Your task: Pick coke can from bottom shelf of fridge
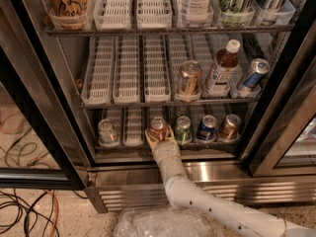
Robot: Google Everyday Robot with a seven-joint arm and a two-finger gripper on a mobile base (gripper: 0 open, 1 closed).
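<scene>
The coke can (158, 127), red with a silver top, stands upright at the front of the bottom shelf (129, 150) of the fridge (58, 78), in a lane left of centre. My gripper (159, 136) reaches in from below on the white arm, with one finger on each side of the can, hugging it. The can rests on its lane tray. A green can (183, 129) stands just to its right and a dark blue can (206, 128) beyond that.
A bronze can (229, 127) and a silver can (106, 131) share the bottom shelf. The middle shelf holds a gold can (189, 78), a bottle (222, 65) and a tilted blue can (253, 74). The black door frame (284, 115) stands at the right. Cables (24, 209) lie on the floor.
</scene>
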